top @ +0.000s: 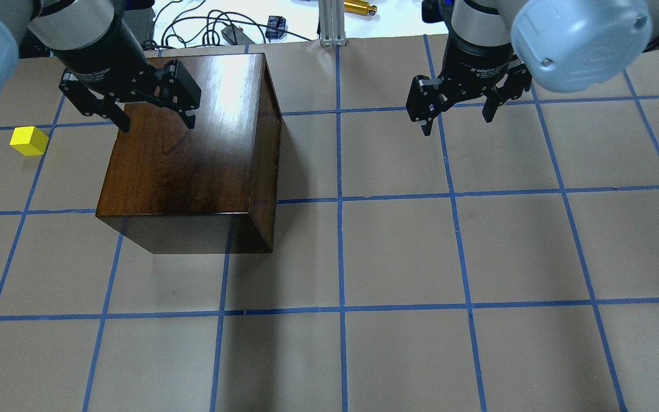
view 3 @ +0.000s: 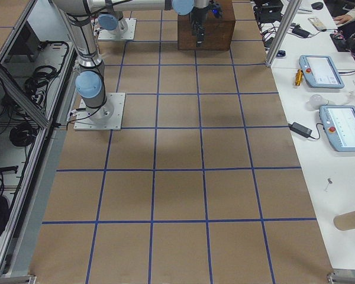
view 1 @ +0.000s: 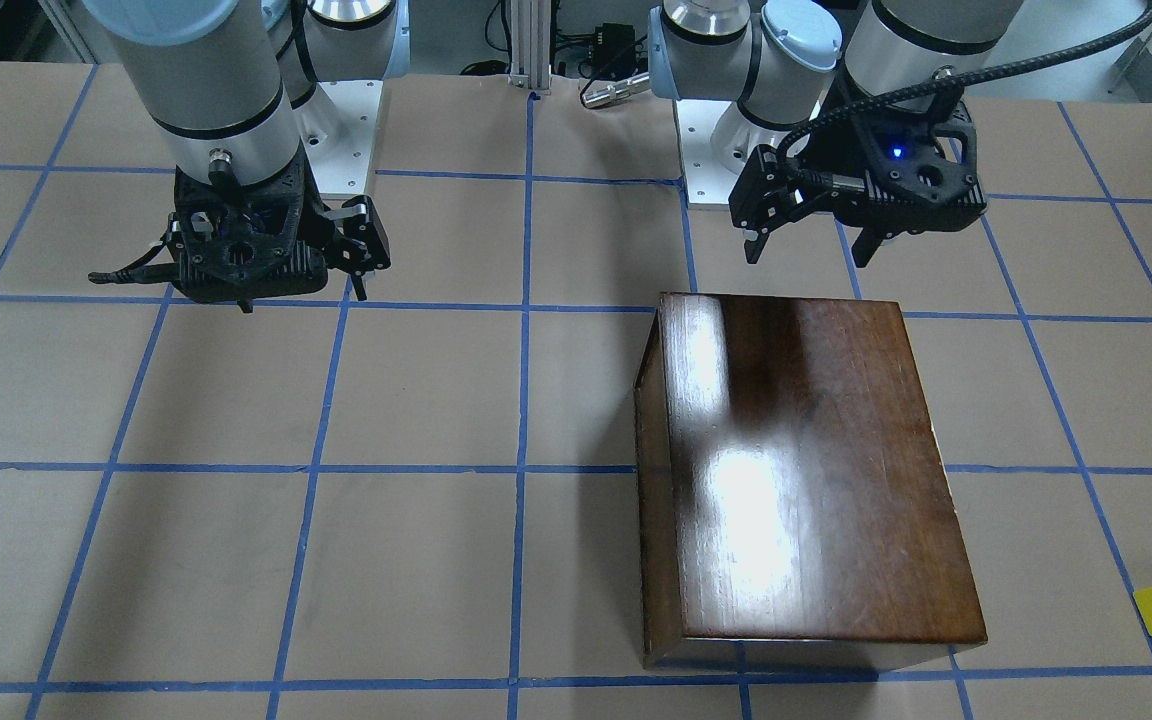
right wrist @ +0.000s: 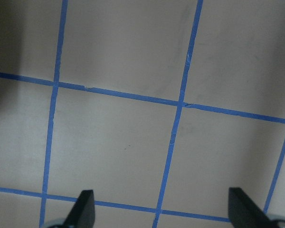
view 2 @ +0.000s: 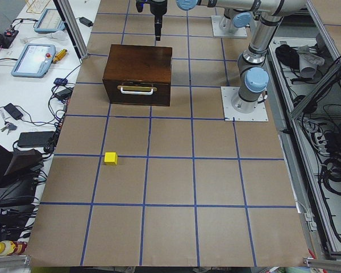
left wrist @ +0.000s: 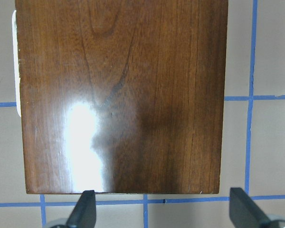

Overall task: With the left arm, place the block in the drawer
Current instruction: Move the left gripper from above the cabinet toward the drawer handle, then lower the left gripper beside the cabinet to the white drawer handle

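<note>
Drawer [view 2: 137, 91] shut in its box [top: 192, 143]; block [top: 29, 141] lies outside near the counter [top: 398, 252]'s left edge. Left gripper [top: 158, 123], right gripper [top: 456, 123]: wide apart, empty.

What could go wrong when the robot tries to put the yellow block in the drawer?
The drawer is shut, so the box might slide when its handle gets pulled. The block is small and sits off to the side; the open left pincer, above the box, could knock it away instead of catching it.
</note>
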Robot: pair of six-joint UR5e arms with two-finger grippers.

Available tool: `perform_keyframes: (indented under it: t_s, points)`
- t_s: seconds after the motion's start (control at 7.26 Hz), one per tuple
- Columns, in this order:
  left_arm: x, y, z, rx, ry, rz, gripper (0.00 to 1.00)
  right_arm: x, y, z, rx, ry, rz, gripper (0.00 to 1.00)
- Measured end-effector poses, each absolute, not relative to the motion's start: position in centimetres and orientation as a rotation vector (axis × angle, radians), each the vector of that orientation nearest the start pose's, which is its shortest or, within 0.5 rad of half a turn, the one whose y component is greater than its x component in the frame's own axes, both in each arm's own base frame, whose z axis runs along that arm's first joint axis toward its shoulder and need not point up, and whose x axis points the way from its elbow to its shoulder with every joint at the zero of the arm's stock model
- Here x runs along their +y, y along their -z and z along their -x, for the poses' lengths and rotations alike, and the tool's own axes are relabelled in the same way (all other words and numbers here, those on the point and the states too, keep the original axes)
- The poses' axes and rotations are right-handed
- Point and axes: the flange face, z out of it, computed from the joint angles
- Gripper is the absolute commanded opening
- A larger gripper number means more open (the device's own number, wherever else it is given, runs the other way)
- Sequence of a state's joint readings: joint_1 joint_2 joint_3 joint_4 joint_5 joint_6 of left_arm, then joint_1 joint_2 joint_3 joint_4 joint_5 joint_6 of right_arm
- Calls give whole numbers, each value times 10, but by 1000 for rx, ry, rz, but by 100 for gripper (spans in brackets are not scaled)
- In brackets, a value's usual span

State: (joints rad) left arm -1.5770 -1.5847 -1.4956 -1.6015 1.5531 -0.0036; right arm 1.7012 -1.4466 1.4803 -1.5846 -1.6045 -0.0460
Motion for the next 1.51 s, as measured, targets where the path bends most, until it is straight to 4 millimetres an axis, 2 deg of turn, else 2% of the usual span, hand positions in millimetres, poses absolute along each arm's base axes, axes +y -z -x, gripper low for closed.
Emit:
perform_keyframes:
  t_s: [0.96,1.1,1.24,1.51]
  points:
    - [-500,-517,135,3158,55,5,100,-521,-469,-199,3163,-29,283,100]
    - [-503,-519,122,3158,57,29,100,-521,-470,-199,3163,-29,283,100]
    - [-506,-522,95,3158,50,44,100,-521,-470,-199,3163,-29,283,100]
    - [-506,-526,20,3157,19,56,100,-521,-470,-199,3163,-29,283,100]
